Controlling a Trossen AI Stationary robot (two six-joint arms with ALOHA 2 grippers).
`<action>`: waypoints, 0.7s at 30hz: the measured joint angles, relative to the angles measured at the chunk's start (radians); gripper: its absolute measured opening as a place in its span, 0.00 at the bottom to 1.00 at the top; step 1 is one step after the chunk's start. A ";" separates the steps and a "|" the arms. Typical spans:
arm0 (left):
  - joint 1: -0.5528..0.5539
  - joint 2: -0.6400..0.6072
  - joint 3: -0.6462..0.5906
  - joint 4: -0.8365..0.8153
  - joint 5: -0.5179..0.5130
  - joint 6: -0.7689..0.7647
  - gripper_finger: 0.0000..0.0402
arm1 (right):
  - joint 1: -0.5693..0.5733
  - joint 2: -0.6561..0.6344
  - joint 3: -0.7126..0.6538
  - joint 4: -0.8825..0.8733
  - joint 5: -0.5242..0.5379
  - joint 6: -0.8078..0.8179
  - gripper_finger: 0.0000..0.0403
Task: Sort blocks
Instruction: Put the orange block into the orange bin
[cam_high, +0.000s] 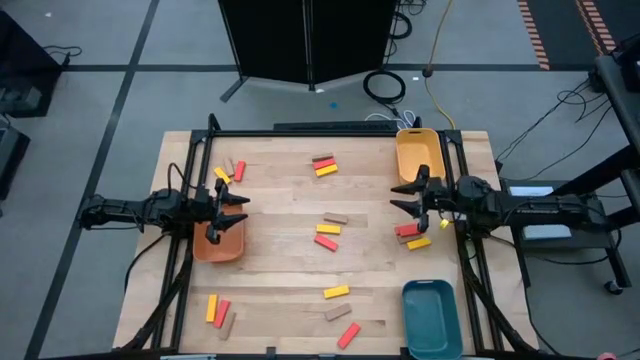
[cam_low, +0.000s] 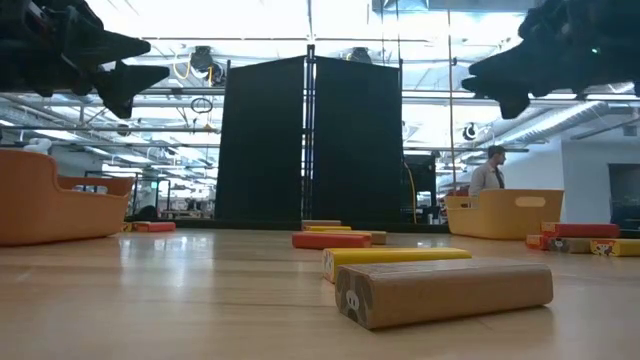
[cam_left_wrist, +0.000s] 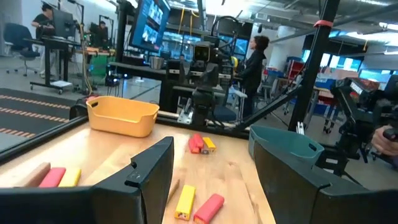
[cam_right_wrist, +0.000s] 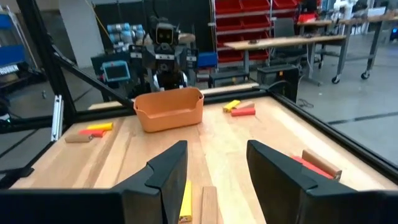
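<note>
while hovering, left gripper (cam_high: 238, 205), right gripper (cam_high: 402, 197) agape, empty

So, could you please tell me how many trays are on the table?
3: an orange tray at the left under the left pincer, a yellow tray at the far right, a teal tray at the near right. None looks hidden.

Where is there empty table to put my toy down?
Bare wood lies between the orange tray and the middle blocks, and between the yellow tray and the top blocks. Crowded: beside the right gripper, where blocks cluster.
</note>
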 joint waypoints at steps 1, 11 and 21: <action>0.000 0.000 0.000 0.000 0.000 0.000 0.54 | 0.000 0.027 0.015 0.000 0.000 0.001 0.40; 0.000 0.000 0.000 0.035 -0.010 0.037 0.54 | 0.009 0.289 0.166 -0.010 -0.004 0.071 0.40; 0.000 0.000 0.002 0.225 -0.016 0.065 0.54 | 0.035 0.418 0.325 -0.218 -0.005 0.124 0.40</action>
